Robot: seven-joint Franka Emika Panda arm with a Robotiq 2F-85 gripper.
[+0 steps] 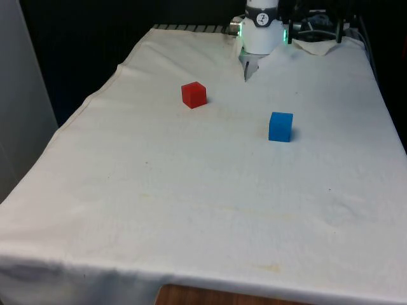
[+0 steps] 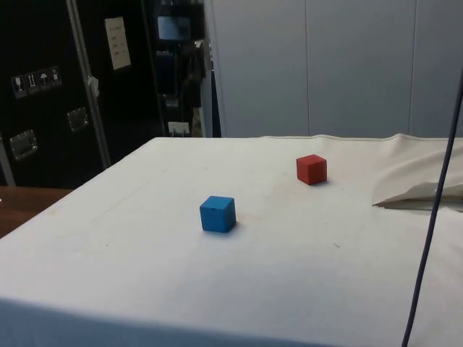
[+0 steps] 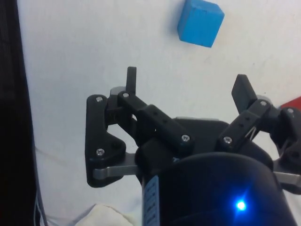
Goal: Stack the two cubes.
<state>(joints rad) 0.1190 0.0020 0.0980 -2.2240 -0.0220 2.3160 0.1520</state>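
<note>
The gripper (image 3: 188,87) is hanging above the white cloth (image 3: 94,42) with its two black fingers (image 3: 131,80) standing wide apart and nothing lying between them. It is touching neither cube. In the wrist view one blue cube (image 3: 201,22) is lying on the cloth beyond the fingertips, well clear of them, and a sliver of red is peeking past the edge of the frame beside one finger linkage.

In the front view the arm's white base (image 1: 262,28) is standing at the far end of the table, with the cloth bunching up in a fold just in front of it.

There are two cubes on the table, one of each colour, and both are sitting flat on the cloth and well apart from each other. The red cube (image 1: 194,94) is lying nearer the robot, towards the front view's left. The blue cube (image 1: 280,126) is lying a little farther from the robot, towards the front view's right.

In the side view the blue cube (image 2: 218,214) is sitting nearer the camera and the red cube (image 2: 312,169) is sitting behind it, near a raised fold of the cloth (image 2: 419,189). One thin dark cable (image 2: 432,210) is hanging down in front of that view's right side.
</note>
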